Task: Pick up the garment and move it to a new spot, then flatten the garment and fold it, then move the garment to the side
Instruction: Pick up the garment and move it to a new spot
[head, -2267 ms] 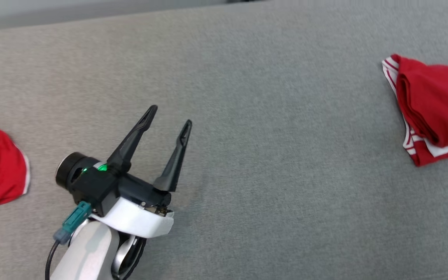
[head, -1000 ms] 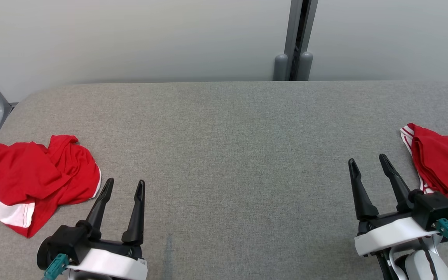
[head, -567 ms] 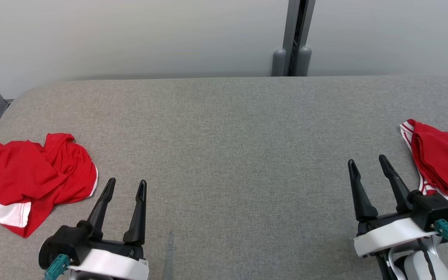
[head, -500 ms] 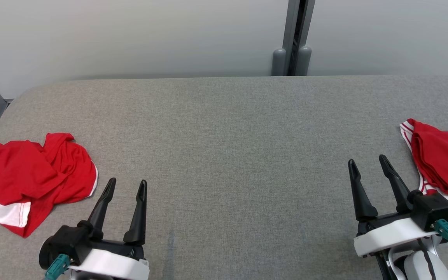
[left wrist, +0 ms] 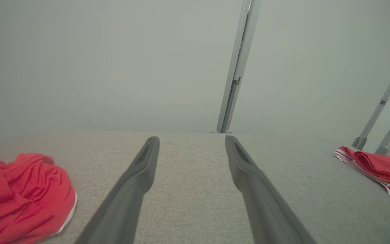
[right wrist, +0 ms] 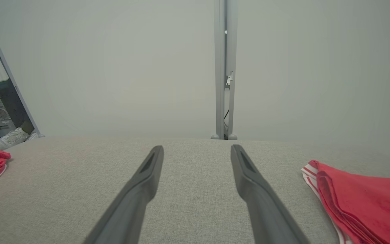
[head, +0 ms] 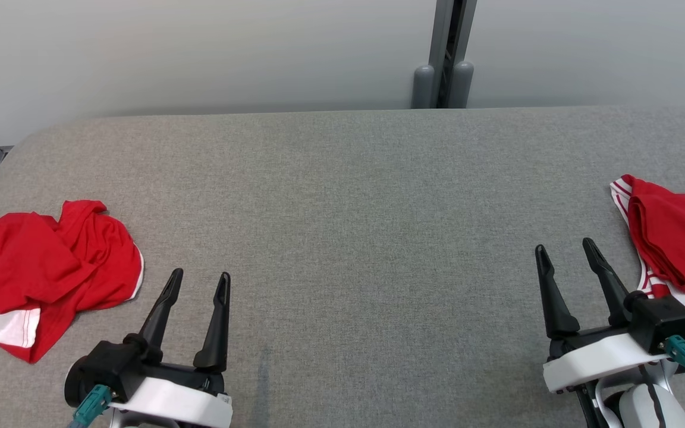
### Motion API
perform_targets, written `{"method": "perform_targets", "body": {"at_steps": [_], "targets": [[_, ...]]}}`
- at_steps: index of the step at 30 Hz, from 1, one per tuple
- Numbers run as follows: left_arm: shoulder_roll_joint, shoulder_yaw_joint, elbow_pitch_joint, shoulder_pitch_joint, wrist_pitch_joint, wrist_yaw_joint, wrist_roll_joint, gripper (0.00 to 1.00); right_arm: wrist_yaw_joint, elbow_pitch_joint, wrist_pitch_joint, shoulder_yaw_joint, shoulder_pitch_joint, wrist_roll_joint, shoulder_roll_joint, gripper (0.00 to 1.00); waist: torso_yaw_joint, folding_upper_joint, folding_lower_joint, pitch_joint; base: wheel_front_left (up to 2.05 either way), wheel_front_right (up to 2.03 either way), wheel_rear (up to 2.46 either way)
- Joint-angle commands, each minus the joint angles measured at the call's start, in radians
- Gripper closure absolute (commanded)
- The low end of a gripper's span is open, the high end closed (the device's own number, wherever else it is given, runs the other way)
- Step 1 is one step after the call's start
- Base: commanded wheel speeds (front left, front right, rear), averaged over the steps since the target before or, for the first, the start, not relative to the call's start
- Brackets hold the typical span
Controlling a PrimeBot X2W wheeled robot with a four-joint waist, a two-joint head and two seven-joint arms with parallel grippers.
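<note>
On the left end of the gray table (head: 348, 196) there's the crumpled garment (head: 45, 279). It's red with white trim, bunched up in a heap, lying close to the table's left edge. Way over on the right end sits the folded garment (head: 675, 244), same red with white stripes along the hem. It's stacked in neat layers and runs off the right side of the head view. The two are well apart, with a big bare stretch of gray fabric between them.

Left gripper (head: 200, 274) is raised well above the table at the near left, fingers spread wide, holding nothing, pointing toward the far edge. It's near the crumpled garment, a bit to its right, not touching it. In the left wrist view the heap sits off to the left of the fingers, and plain table fabric shows between them.

Right gripper (head: 563, 245) is at the near right, fingers spread just as wide, also empty. The folded garment is just beside it on its right. Right wrist view has both fingers clear of the cloth.

Behind the table is a pale wall (head: 200, 53) with a gray post (head: 446, 53) at the middle of the far edge. Right wrist view also catches what looks like a white shoe (right wrist: 12, 138) past the table's far left corner.
</note>
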Motion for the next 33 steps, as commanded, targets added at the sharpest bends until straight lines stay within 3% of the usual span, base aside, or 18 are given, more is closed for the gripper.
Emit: {"method": "perform_targets", "body": {"at_steps": [1, 11, 20, 33], "targets": [[0.003, 0.0, 0.0, -0.01, -0.001, -0.004, -0.004, 0.0, 0.0, 0.003, -0.005, -0.005, -0.004, -0.008, -0.001, 0.0, -0.001, 0.0, 0.0, 0.001, 0.0, 0.0, 0.0], [0.003, -0.021, 0.017, -0.028, -0.001, -0.004, 0.019, 0.0, 0.0, 0.011, -0.005, -0.004, -0.001, -0.015, 0.0, 0.0, 0.035, 0.0, 0.0, 0.022, 0.0, 0.0, 0.0], [0.003, -0.012, 0.01, -0.058, -0.001, 0.004, -0.052, 0.0, 0.0, 0.01, -0.005, 0.037, -0.032, -0.021, 0.002, 0.0, 0.185, 0.0, 0.0, 0.068, 0.0, 0.0, 0.0], [0.003, 0.055, 0.004, -0.034, -0.001, 0.007, -0.042, 0.0, 0.0, 0.01, -0.005, 0.094, -0.032, 0.013, 0.003, 0.0, 0.367, 0.0, 0.0, 0.024, 0.0, 0.0, 0.0]]}}
